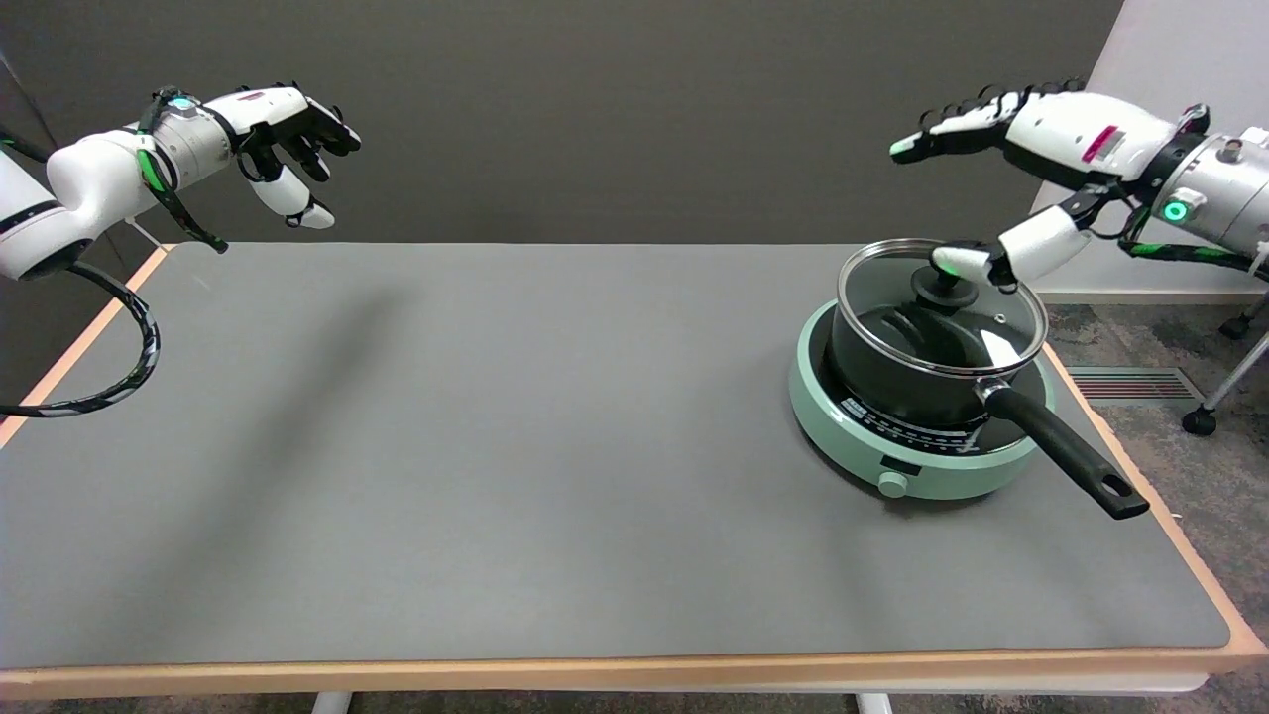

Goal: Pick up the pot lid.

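Note:
A glass pot lid (942, 317) with a steel rim and a black knob (940, 283) sits on a black pot (912, 372), whose long black handle (1066, 451) points to the near right. My right hand (1031, 159) hovers above and to the right of the lid, with its fingers spread apart and stretched to the left. Its thumb tip (957, 261) overlaps the top of the knob in the picture; I cannot tell whether it touches. The hand holds nothing.
The pot stands on a round mint-green cooktop (917, 466) near the table's right edge (1160, 516). The idle left hand (288, 134) hangs in the air at the upper left. Grey mat (496, 446) covers the table.

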